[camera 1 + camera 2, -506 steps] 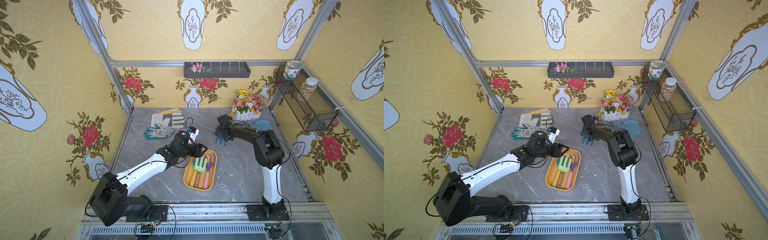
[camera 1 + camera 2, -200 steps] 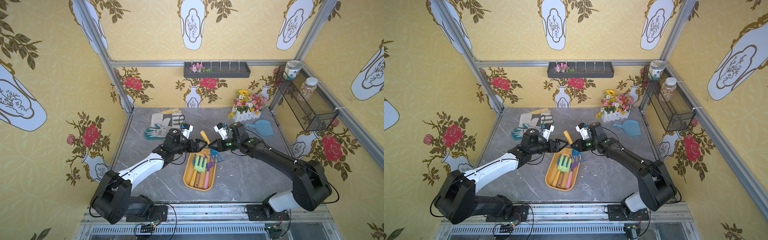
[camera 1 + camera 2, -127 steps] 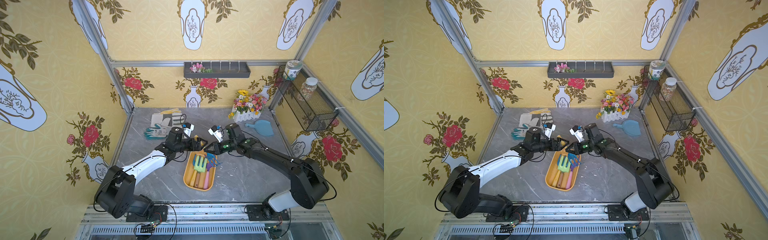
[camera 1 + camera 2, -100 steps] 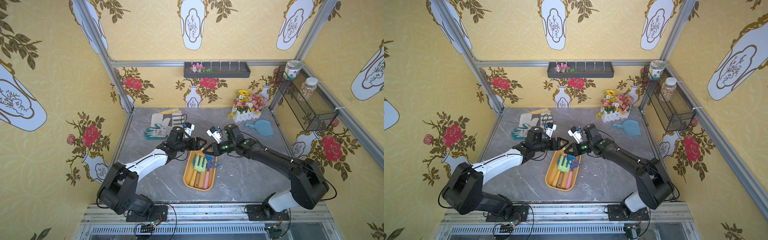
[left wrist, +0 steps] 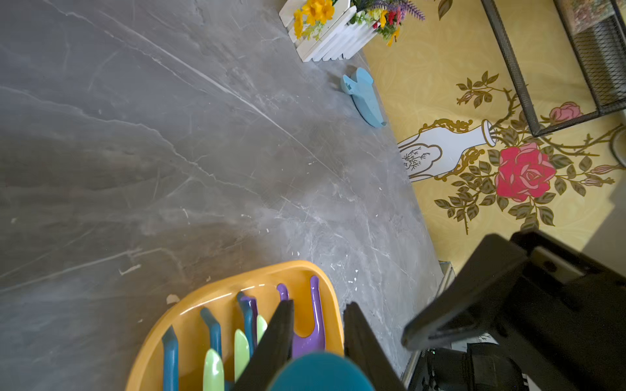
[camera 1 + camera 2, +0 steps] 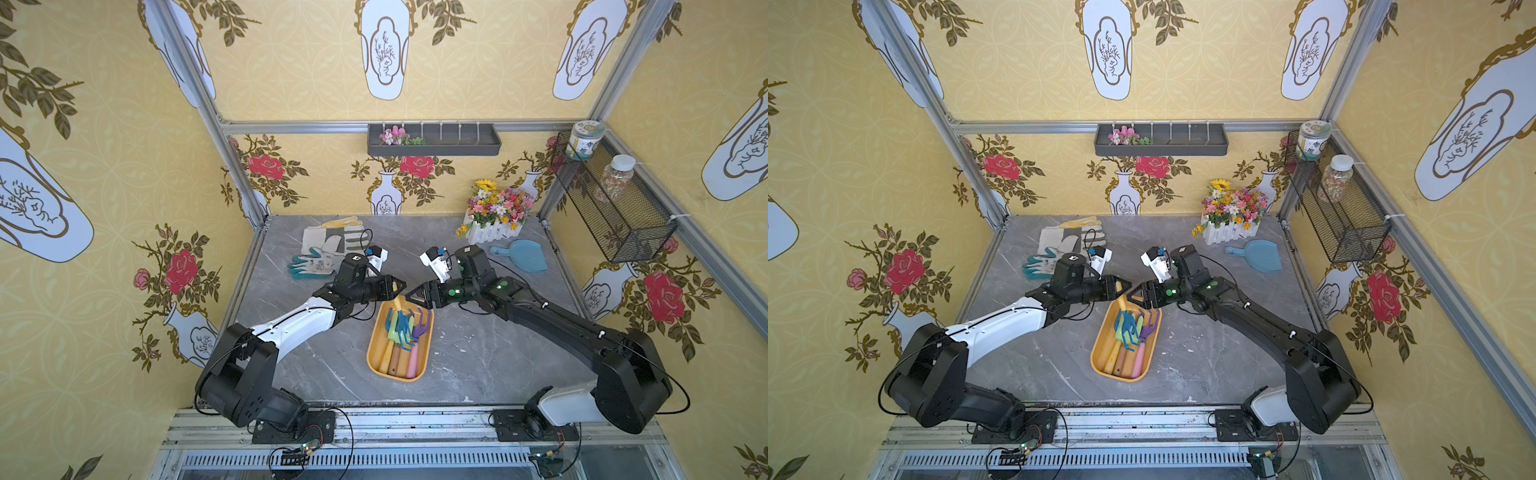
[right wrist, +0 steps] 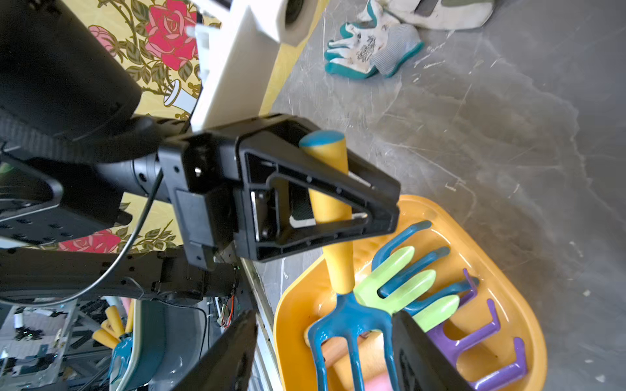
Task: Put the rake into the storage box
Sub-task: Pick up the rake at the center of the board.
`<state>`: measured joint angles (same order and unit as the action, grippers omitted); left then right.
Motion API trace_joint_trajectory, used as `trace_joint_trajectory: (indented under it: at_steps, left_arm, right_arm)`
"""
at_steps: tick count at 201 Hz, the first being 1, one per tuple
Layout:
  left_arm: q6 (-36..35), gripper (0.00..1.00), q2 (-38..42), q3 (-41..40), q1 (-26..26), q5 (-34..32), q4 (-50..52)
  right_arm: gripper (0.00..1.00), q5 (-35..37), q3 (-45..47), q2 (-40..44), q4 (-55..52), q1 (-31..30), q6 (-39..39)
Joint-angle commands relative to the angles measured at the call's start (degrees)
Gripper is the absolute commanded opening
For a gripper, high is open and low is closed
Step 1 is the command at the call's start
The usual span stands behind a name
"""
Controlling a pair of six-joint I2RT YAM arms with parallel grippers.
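My left gripper clamps the rake by its yellow handle, and my right gripper stands open. I'd lower it flat beside the green fork in the storage box before releasing.

— Where does the storage box sit?
— Central on the table, nearer its front edge; the rake leans in it, handle over the far end
— And behind?
— Gloves back left, planter back right, dustpan just before it

No legible text; jar label and glove print too blurred
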<state>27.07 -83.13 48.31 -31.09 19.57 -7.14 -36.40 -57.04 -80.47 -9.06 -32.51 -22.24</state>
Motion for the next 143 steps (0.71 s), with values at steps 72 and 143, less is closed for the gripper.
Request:
trace_joint_trajectory:
  at_steps: [72,143]
  left_arm:
    - [0.8,0.0,-0.6,13.2,1.6,-10.9,15.8]
    - [5.0,0.0,-0.9,13.8,2.5,-10.8,15.8]
  right_arm:
    - [0.72,17.0,-10.1,-4.1,-12.7,-9.4,6.7]
    - [0.73,53.9,-20.0,-15.0,-23.8,-26.5,13.2]
